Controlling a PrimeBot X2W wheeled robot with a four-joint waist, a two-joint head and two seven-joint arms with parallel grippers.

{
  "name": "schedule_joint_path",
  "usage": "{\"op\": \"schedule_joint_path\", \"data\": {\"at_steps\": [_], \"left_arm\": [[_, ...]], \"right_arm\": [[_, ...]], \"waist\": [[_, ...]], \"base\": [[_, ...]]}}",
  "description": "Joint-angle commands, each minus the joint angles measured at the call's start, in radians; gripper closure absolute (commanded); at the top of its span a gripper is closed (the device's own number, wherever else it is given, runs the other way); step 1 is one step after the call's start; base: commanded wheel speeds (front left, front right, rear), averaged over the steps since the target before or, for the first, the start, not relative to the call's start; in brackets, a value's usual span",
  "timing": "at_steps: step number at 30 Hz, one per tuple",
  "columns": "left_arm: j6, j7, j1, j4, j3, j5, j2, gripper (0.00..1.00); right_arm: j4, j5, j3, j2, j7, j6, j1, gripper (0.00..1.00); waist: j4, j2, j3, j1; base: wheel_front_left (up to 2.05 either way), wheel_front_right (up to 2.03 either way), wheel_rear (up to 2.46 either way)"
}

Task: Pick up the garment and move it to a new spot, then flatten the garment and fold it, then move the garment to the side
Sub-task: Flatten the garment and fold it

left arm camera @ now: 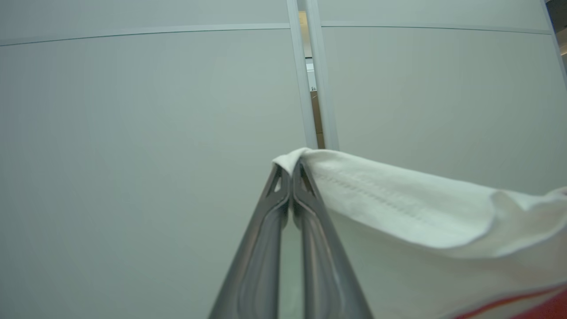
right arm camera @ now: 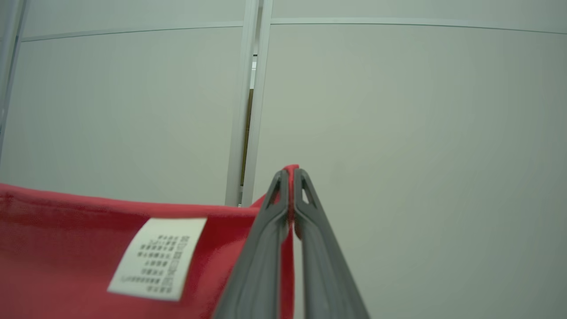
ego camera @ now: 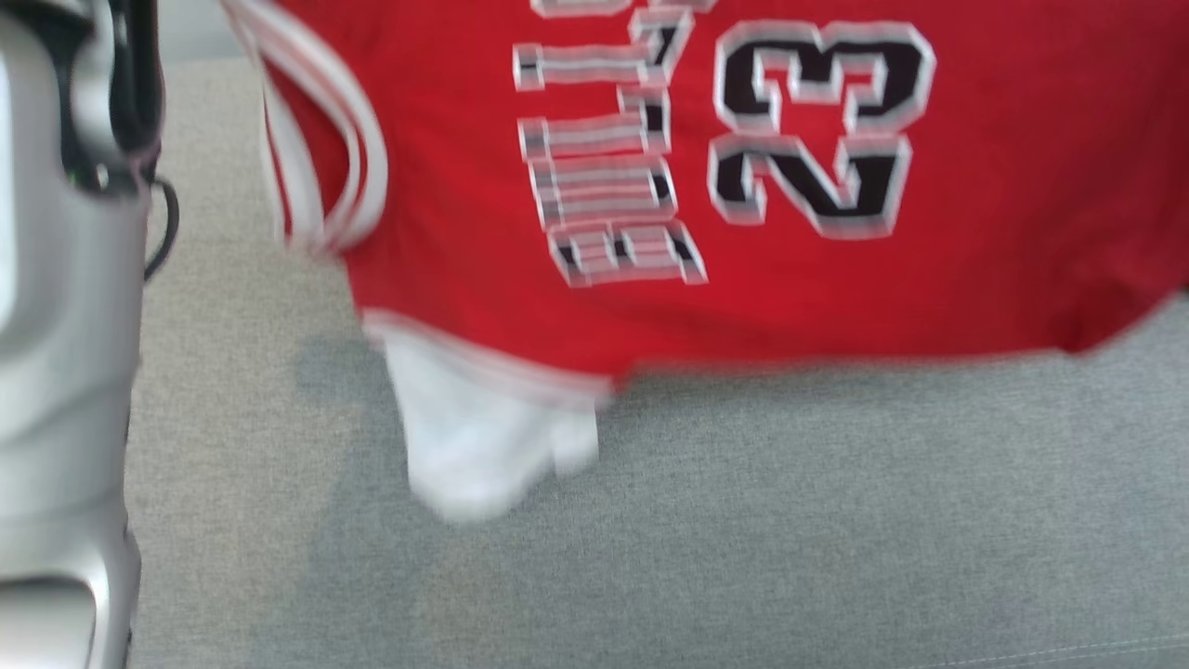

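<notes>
left pincer (left arm camera: 290, 170): clenched, both fingers pressed together on a white hemmed edge of the garment (ego camera: 790, 279). the cloth falls away to that pincer's right in the left wrist view, with a red stripe low in the corner.

right pincer (right arm camera: 290, 177): clenched likewise, with a thin red fold nipped between the tips. the cloth falls away to its left in the right wrist view, and a white care label (right arm camera: 157, 259) shows on it. both wrist views look past the fingertips at pale wall panels (left arm camera: 133, 133), so you have both pincers raised and aimed outward.

position of the garment: it is strung between your two pincers and hangs below them as a broad red sheet over the grey cloth-covered worktop (ego camera: 743, 557). its long axis runs left to right, from one grip to the other. the lettering and number run down the head view instead of across. a white flap (ego camera: 483, 446) droops lowest, towards your left side, near the pale left forearm (ego camera: 56, 325). the head view is blurred, so whether the flap touches the worktop cannot be told.

judgement: the carrying step is in hand, and flattening and folding are not yet done. neither arm is nearer, as each holds one end. the lay-down depends on keeping that left-to-right span taut and level, and the drooping left side is likely to land first and bunch.
</notes>
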Motion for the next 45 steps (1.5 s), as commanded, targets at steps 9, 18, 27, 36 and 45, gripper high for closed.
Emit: {"op": "schedule_joint_path", "data": {"at_steps": [9,18,27,36,45], "left_arm": [[-0.032,-0.128,-0.276,0.466,0.038,-0.007,-0.022,1.00],[-0.070,-0.145,-0.205,0.858,0.036,-0.070,-0.114,1.00],[-0.106,-0.161,0.019,0.870,0.117,-0.126,-0.171,1.00],[-0.108,-0.161,0.507,0.489,0.287,-0.061,-0.188,1.00],[-0.054,-0.089,0.959,0.142,0.284,-0.032,-0.200,1.00]], "right_arm": [[0.443,0.023,0.181,0.102,-0.128,-0.001,-0.349,1.00],[0.861,0.089,0.377,0.224,-0.172,-0.001,-0.382,1.00],[0.880,0.238,0.508,0.186,-0.227,-0.001,-0.164,1.00],[0.558,0.244,0.365,0.130,-0.229,-0.001,0.279,1.00],[0.307,0.154,0.214,0.153,-0.230,-0.001,0.710,1.00]], "waist": [[-0.020,-0.0001,0.072,0.0000],[-0.006,-0.0001,0.120,0.0000],[0.030,-0.0001,0.178,0.0000],[0.016,-0.0001,0.096,0.0000],[0.031,-0.0001,-0.015,0.0000]], "base": [[0.00,0.00,0.00],[0.00,0.00,0.00],[0.00,0.00,0.00],[0.00,0.00,0.00],[0.00,0.00,0.00]]}}
